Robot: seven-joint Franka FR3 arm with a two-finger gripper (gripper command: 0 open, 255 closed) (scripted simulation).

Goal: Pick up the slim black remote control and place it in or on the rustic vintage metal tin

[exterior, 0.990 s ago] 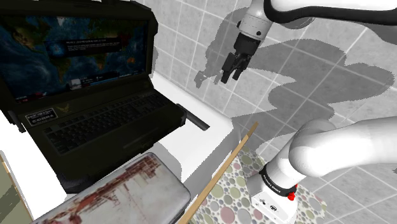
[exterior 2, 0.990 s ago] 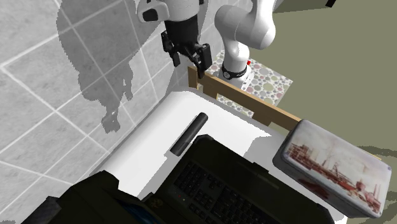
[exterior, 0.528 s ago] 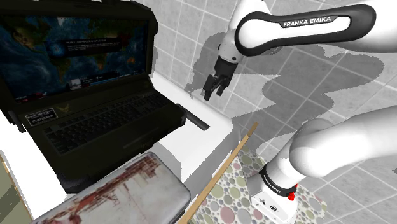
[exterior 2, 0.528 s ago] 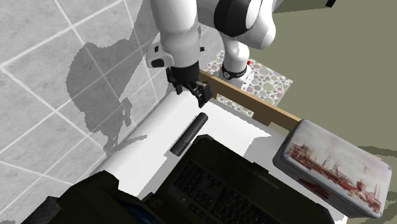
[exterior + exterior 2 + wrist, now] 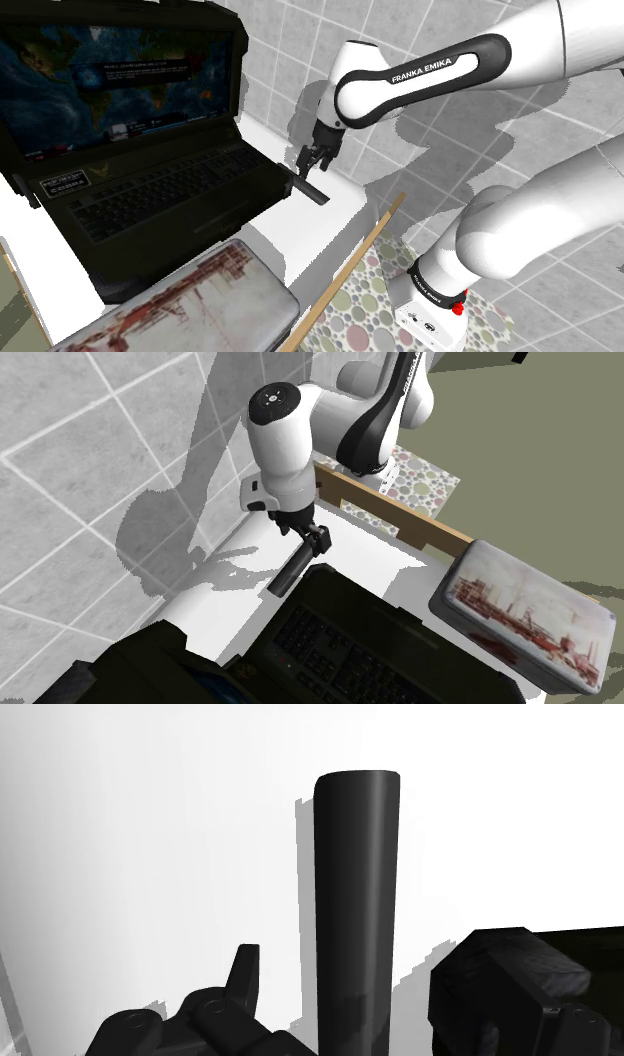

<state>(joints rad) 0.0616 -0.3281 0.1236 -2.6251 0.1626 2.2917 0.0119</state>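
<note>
Beside laptop [image 5: 150, 190], tool [image 5: 311, 163] open astride remote [image 5: 355, 904], not clasping; tin [image 5: 525, 614] shut.

1. Remote [image 5: 355, 904]: black, smooth, soft sheen along its rounded body.
2. Tin [image 5: 525, 614], at 3 o'clock of the laptop [image 5: 340, 642] in the second exterior view: dull grey lid, rust-red blotches, worn.
3. Laptop casing: matt black.
4. Tabletop [image 5: 335, 215]: plain white, smooth.
5. Edge rail [image 5: 350, 270]: wood-coloured.
6. Arm [image 5: 560, 40]: glossy white shell; gripper [image 5: 313, 165]: matt black.
7. Wall [image 5: 280, 60]: smooth grey tiles.
</note>
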